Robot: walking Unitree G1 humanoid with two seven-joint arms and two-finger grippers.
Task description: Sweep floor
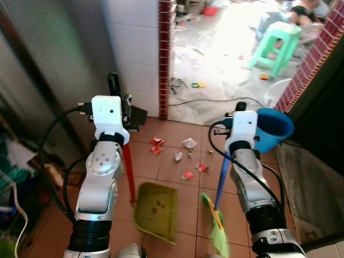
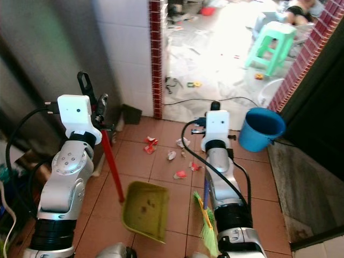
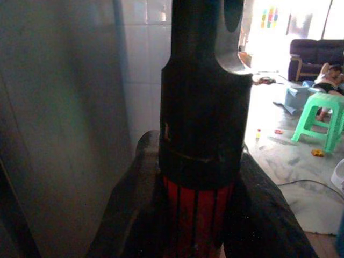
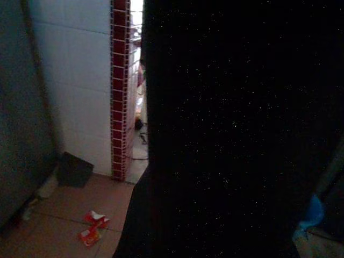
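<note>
My left gripper [image 3: 199, 212] is shut on the dustpan's red handle [image 1: 129, 172], just under its black top [image 1: 114, 84]. Its fingers [image 3: 134, 204] press on both sides of the handle. The olive-green dustpan [image 1: 157, 210] rests on the tiled floor between my arms. To its right, my right gripper [image 1: 235, 121] holds a broom by the blue handle [image 1: 222, 180], and the green bristles [image 1: 217, 230] touch the floor. Red and white litter scraps [image 1: 157, 145] [image 1: 189, 143] [image 1: 187, 176] lie on the tiles ahead of the pan. The right wrist view is mostly dark.
A blue bucket [image 1: 274, 129] stands close to my right wrist. A red brick pillar [image 1: 164, 59] edges a doorway into a bright room holding a green stool [image 1: 277, 45] and a person [image 1: 303, 9] on the floor. A cable [image 1: 215, 100] crosses the threshold. A grey wall is on my left.
</note>
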